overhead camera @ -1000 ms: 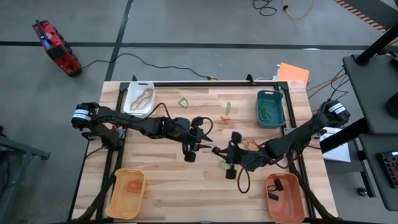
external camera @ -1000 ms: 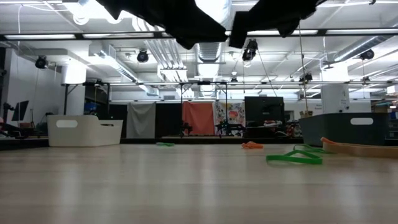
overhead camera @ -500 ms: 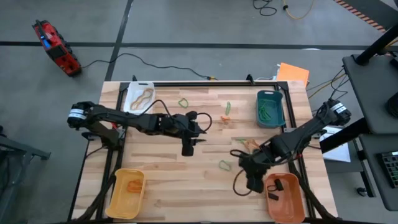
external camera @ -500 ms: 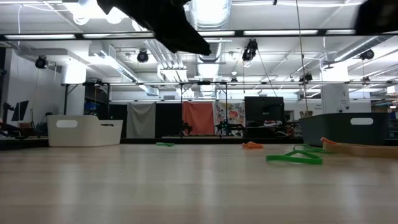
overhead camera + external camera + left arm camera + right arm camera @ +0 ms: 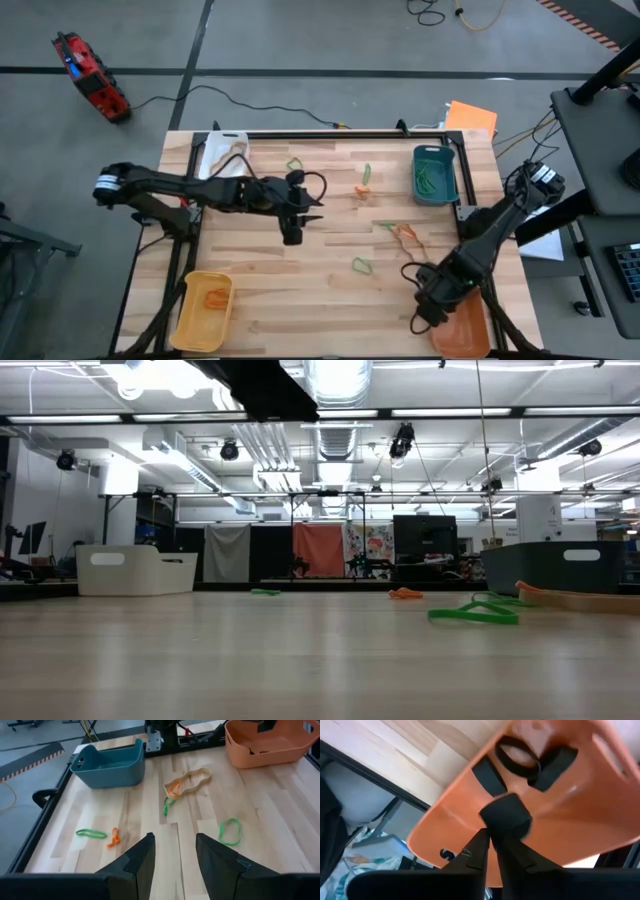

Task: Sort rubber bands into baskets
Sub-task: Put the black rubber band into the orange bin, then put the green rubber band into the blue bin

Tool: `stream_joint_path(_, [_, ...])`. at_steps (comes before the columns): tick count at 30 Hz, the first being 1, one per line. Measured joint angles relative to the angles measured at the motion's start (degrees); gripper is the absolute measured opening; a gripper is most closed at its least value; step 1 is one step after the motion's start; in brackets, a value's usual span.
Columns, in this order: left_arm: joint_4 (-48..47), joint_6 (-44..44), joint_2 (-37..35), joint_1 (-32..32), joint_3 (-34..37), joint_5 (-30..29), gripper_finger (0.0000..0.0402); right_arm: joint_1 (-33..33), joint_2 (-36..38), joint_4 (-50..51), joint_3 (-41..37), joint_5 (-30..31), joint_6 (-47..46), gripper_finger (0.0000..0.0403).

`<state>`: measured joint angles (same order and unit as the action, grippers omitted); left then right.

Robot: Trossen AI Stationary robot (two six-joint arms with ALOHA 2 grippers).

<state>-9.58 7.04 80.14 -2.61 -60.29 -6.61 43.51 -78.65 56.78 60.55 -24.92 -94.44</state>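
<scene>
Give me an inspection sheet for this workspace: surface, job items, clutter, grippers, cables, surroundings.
Surface: wooden table, bare between the items.
Job's things: white basket, teal basket, yellow basket and orange basket near the corners; loose bands mid-table; black bands in the orange basket.
Clutter: nothing seen.
Grippers: left gripper open above mid-table, empty; right gripper over the orange basket, pinching a black band.
Cables: black cable on the floor behind the table.
Surroundings: red device on the floor; orange sheet past the far right corner.
</scene>
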Motion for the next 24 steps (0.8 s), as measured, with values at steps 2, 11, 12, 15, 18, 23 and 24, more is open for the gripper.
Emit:
stream_joint_path(2, [-0.39, 0.01, -0.51, 0.00, 0.00, -0.02, 0.0127, 1.18, 0.00, -0.01, -0.03, 0.01, -2.25, 0.0040])
stream_joint_path(11, [-2.01, -0.01, -0.68, -0.02, 0.00, -0.03, 0.0127, 3.14, 0.00, -0.01, -0.11, 2.78, -6.13, 0.0110])
stream_joint_path(12, [-2.06, -0.01, -0.68, -0.07, 0.00, 0.05, 0.0127, 3.09, 0.00, 0.01, -0.11, 4.14, -5.11, 0.0117])
stream_joint_path(15, [-2.02, -0.04, -0.68, -0.36, 0.23, 1.68, 0.0127, 2.95, 0.04, -0.33, -0.11, 13.18, -1.68, 0.0135])
stream_joint_path(18, [-2.02, -0.05, -0.62, -1.00, 0.68, 2.96, 0.0127, 2.86, 0.08, -0.69, -0.11, 26.13, 4.90, 0.0147])
stream_joint_path(23, [0.08, -0.69, -0.62, -2.70, 2.65, 2.97, 0.0127, 2.86, 0.11, -5.13, -0.11, 48.26, 21.01, 0.0157])
stream_joint_path(24, [0.70, -0.90, -0.62, -3.15, 3.08, 2.97, 0.0127, 2.86, 0.11, -6.33, -0.11, 52.06, 24.69, 0.0157])
